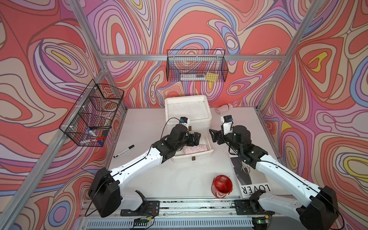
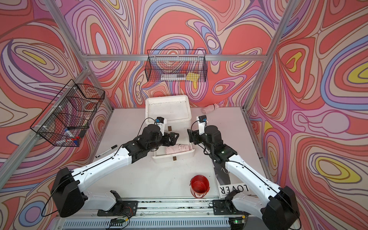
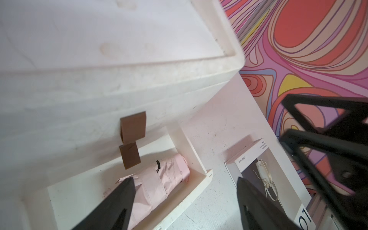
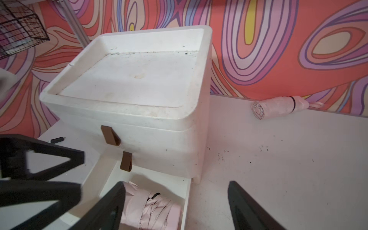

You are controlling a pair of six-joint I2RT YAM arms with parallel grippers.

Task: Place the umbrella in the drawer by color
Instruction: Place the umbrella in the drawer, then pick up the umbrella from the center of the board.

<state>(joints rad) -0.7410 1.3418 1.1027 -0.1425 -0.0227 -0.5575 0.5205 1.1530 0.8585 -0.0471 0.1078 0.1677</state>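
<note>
Where the bottom drawer (image 1: 203, 155) of the white drawer unit (image 1: 187, 109) stands pulled out, a pale pink folded umbrella (image 1: 196, 149) lies lengthwise on its floor, fabric pleated & wrapped, w/ a thin black strap round it. L gripper (image 3: 185, 179) hangs just above it, fingers spread wide, gripping nothing. R gripper (image 4: 176, 182) hovers by the drawer's right end, fingers likewise spread, empty. A 2nd pink umbrella (image 1: 224, 108), rolled tight w/ a black band, lies at the table's back edge against the wall, right of the unit. Brown loop tabs (image 4: 110, 137) sit on the drawer fronts. Table (image 1: 139, 129) is matte white, scuffed & speckled; on it are a black-capped marker (image 1: 123, 151), a glossy red bucket (image 1: 222, 186) & a magazine (image 1: 253, 190). Black wire baskets (image 1: 196, 65) hang on alu frame rails. Walls carry a swirly coral, lilac, blue & yellow print.
</note>
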